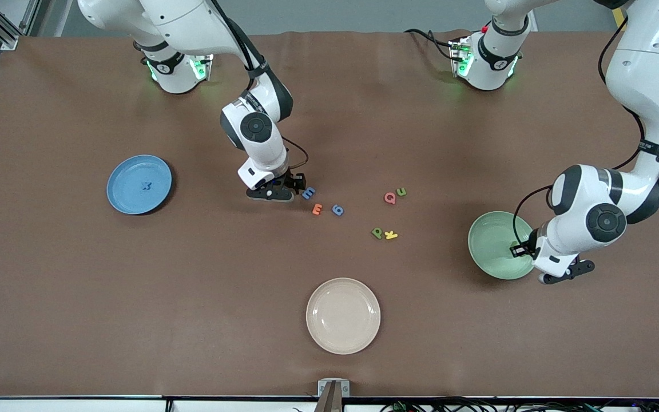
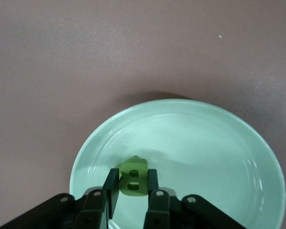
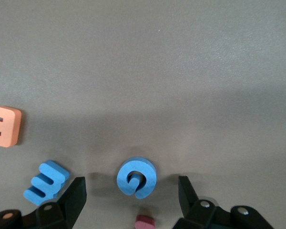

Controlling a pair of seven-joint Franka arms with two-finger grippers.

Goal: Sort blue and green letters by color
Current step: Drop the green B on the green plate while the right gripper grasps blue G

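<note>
**Two arms at work over the letter table**

The left gripper [image 2: 133,191] hangs over the green plate [image 1: 492,240], its fingers clamped on a green B [image 2: 133,176]. The right gripper [image 3: 132,200] is down at the table with fingers spread wide around a blue G [image 3: 137,178], a blue E [image 1: 308,193] just beside it. A blue X [image 1: 146,185] lies on the blue plate [image 1: 126,200]. Mid-table sit a blue 6 [image 1: 337,210], a green u [image 1: 401,191] and a green P [image 1: 376,233] among an orange E [image 1: 317,209], a pink Q [image 1: 389,198] and a yellow K [image 1: 390,234]
</note>
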